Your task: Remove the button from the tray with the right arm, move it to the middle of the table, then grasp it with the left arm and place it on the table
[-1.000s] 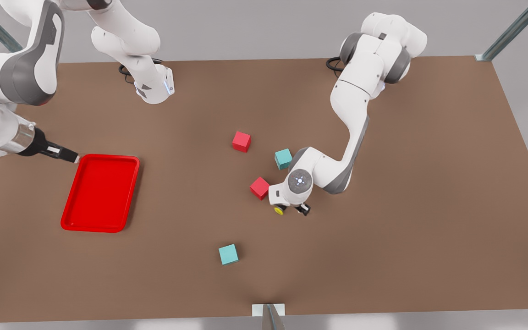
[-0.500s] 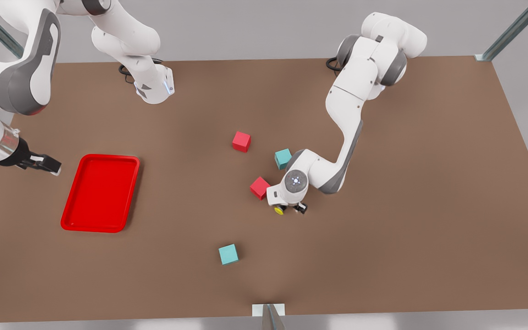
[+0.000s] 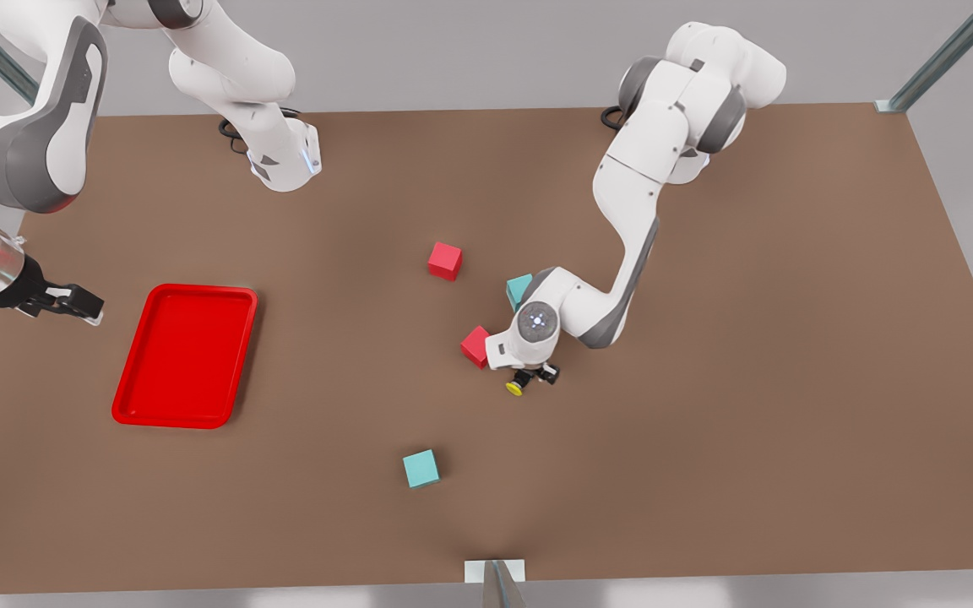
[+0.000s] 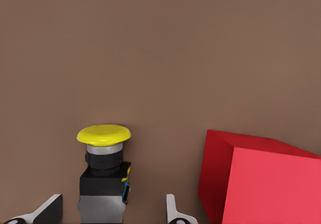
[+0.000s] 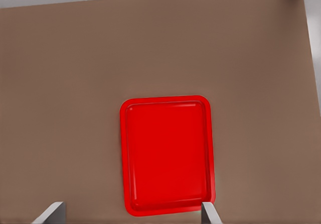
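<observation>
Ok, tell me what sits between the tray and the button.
In the front view, only bare table lies between the tray and the button; the nearer red cube sits just above that line.

Desk (image 3: 748,380): one, carrying all items. Tray (image 3: 185,355): one, red. Button (image 3: 516,388): one, yellow-capped. Red cubes: two are sitting out (image 3: 444,260) (image 3: 475,345). Teal cubes: two are sitting out (image 3: 421,469) (image 3: 519,290). Arms: two are showing, each carrying one claw, left claw (image 3: 537,377) and right claw (image 3: 73,304).
</observation>
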Motion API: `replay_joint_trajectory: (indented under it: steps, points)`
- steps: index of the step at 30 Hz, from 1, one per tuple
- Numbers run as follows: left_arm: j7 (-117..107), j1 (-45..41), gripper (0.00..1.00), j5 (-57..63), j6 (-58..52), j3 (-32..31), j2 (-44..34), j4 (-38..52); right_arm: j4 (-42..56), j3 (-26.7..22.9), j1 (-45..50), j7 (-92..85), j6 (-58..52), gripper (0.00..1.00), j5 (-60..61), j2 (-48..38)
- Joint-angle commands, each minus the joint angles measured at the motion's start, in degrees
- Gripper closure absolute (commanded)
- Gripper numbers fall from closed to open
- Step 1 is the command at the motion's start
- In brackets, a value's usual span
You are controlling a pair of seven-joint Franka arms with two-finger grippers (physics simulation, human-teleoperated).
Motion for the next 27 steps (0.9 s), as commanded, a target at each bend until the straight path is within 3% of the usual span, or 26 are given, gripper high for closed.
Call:
replay_joint_trajectory:
  steps: [1, 8, 11, 14, 15, 21, 27]
  points:
    - [-3.3, 0.0, 0.0, 0.1, 1.6, 0.0, 0.1, 0.1, 0.0, 0.0, 0.0, -3.1, 0.1, 0.0, 0.0, -0.1]
    - [-3.2, 0.0, 0.01, 0.1, 1.6, 0.0, 0.8, 0.1, 0.0, 0.0, 0.0, -3.1, 0.1, 0.0, 0.0, 0.0]
    - [-3.2, 0.0, 0.32, 0.1, 1.6, 0.0, 0.8, 0.1, 0.0, 0.0, -0.1, -3.1, 0.2, 0.0, 0.0, 0.1]
    - [-3.5, 0.0, 0.55, 0.1, 1.4, 0.1, 0.8, 0.2, 0.0, 0.0, 0.0, -3.0, 0.2, 0.0, 0.0, 0.1]
    - [-3.6, 0.1, 0.58, 0.1, 1.3, 0.1, 0.7, 0.2, 0.0, 0.0, 0.0, -3.0, 0.2, 0.0, 0.0, 0.1]
    - [-2.9, 0.7, 0.62, 0.2, -8.1, 0.8, -0.8, 5.8, -0.2, 0.0, 0.0, -3.0, 0.3, 0.0, 0.0, 0.3]
    - [-1.9, 7.8, 0.61, 3.5, -15.9, 0.9, -3.3, 7.9, -0.1, 0.0, 0.1, -2.7, 0.3, 0.0, 0.0, 0.7]
